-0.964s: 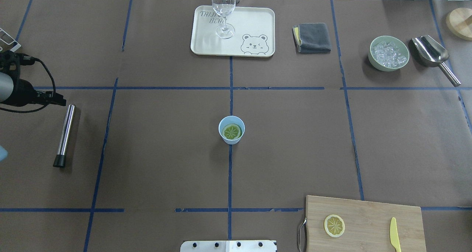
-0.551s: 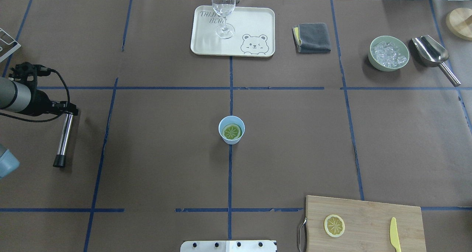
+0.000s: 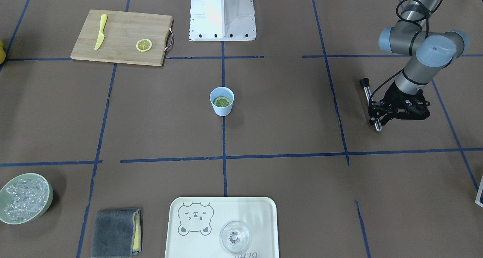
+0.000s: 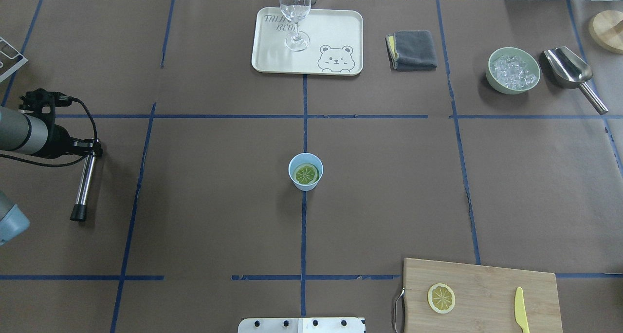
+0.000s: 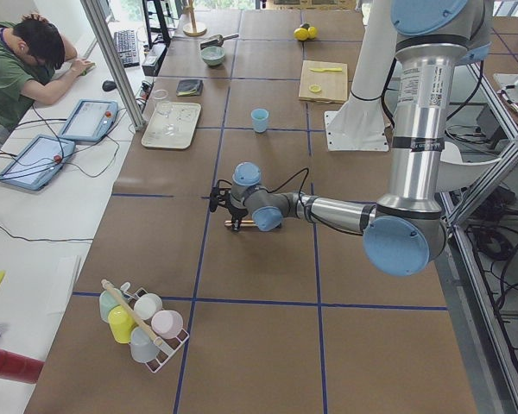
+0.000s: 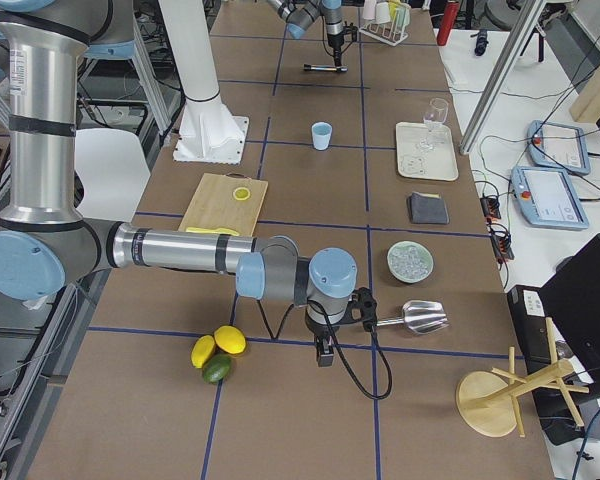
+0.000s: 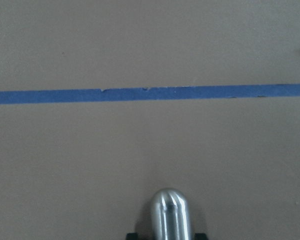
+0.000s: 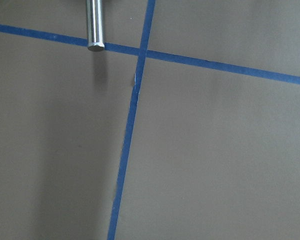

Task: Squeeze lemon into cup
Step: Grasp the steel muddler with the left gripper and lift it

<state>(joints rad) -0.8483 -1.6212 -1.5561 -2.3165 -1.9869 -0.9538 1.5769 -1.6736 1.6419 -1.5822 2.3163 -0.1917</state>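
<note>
The light-blue cup (image 4: 293, 166) stands at the table's middle, also in the front view (image 3: 222, 110). One lemon slice (image 4: 306, 174) lies inside it. A second slice (image 4: 441, 298) lies on the cutting board (image 4: 491, 279). My left gripper (image 4: 90, 151) is far left of the cup, over the top end of a steel muddler (image 4: 83, 187). In the left wrist view dark fingertips (image 7: 132, 235) stand either side of the rod's end (image 7: 169, 212) with small gaps. My right gripper (image 6: 323, 350) shows only in the exterior right view, so I cannot tell its state.
A tray (image 4: 336, 26) with a clear glass (image 4: 295, 11), a grey cloth (image 4: 413, 49), a green bowl of ice (image 4: 513, 71) and a steel scoop (image 4: 569, 70) stand along the far side. A yellow knife (image 4: 521, 309) lies on the board. A cup rack (image 5: 142, 323) stands at the left end.
My left gripper has moved right and come over the muddler's top end, mostly in the first half second. Cup and slices have not moved.
</note>
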